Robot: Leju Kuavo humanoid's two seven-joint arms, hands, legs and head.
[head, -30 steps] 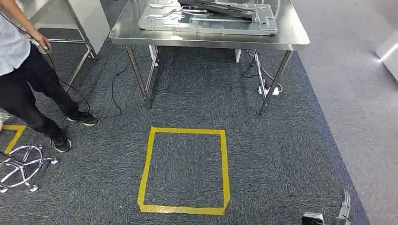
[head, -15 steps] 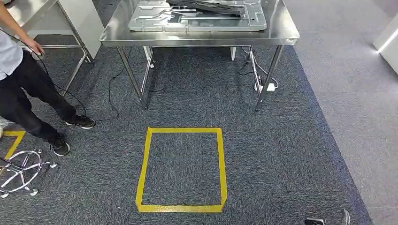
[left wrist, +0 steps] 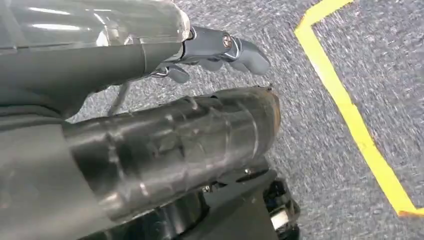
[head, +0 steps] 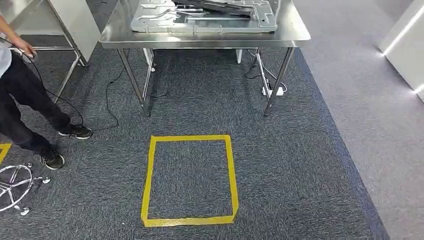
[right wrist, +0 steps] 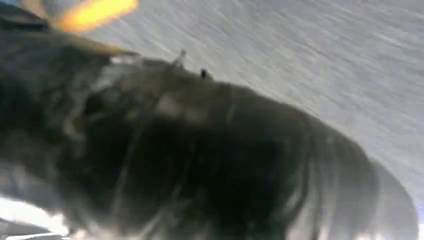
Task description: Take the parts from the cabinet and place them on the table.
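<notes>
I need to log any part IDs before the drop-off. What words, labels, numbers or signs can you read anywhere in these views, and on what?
None: no readable text in any view.
Metal parts on the steel table: stamped shapes, no legible marking.
Yellow tape square on the carpet: a floor marking, no lettering.
Left hand: no label visible.
Right wrist view: too blurred to read anything.

A square outline of yellow tape [head: 189, 180] lies on the dark grey carpet [head: 295, 165], with lighter grey flooring [head: 380, 100] along its right side. At the left a person [head: 22, 100] in dark trousers and dark shoes stands beside a chrome chair base [head: 12, 187] — a black cable [head: 107, 107] trails across the carpet. A white power strip [head: 272, 91] lies on the floor further back.
</notes>
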